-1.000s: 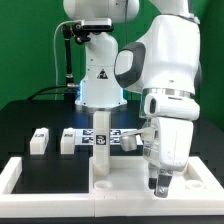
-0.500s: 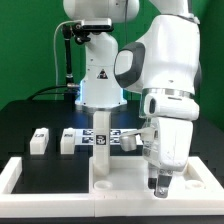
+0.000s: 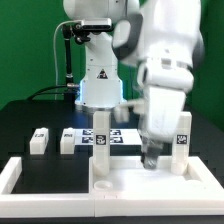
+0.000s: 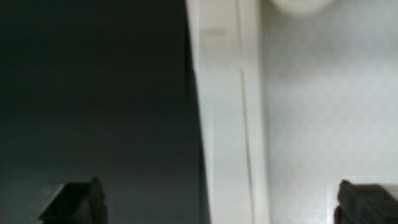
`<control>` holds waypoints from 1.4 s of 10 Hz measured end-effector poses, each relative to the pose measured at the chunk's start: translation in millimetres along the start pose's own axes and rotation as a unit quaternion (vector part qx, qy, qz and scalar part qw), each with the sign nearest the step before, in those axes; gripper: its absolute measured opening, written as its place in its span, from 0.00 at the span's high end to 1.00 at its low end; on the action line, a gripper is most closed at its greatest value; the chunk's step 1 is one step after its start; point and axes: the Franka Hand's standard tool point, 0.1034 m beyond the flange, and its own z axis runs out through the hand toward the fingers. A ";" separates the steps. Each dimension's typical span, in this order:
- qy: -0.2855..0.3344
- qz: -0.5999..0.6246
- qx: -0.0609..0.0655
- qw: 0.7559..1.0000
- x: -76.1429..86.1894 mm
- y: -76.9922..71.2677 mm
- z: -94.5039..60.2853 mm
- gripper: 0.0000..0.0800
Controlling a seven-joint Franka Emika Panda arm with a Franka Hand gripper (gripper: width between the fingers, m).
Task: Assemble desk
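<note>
The white desk top [image 3: 130, 182] lies flat at the front of the table. Two white legs stand upright on it, one at the exterior view's left [image 3: 100, 140] and one at its right [image 3: 182, 145]. Two more legs [image 3: 39, 140] [image 3: 68, 140] lie loose on the black table behind. My gripper [image 3: 150, 160] hangs blurred just above the desk top, beside the right leg and apart from it. In the wrist view the gripper [image 4: 219, 205] is open and empty. Its dark fingertips [image 4: 75, 200] are spread wide over the desk top's rim [image 4: 222, 120].
The marker board [image 3: 118, 137] lies behind the desk top in front of the robot base [image 3: 98, 85]. The low white border frame [image 3: 14, 176] runs round the front and the exterior view's left.
My gripper has risen and moved toward the exterior view's left. The right leg it covered now stands free on the desk top.
</note>
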 end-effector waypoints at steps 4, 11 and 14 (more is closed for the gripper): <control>-0.012 0.027 0.006 1.000 -23.8 14.1 -22.4 0.19; -0.093 0.044 0.064 0.993 -75.3 -3.1 -57.7 0.19; -0.164 0.066 0.085 0.981 -88.7 -18.8 -53.0 0.19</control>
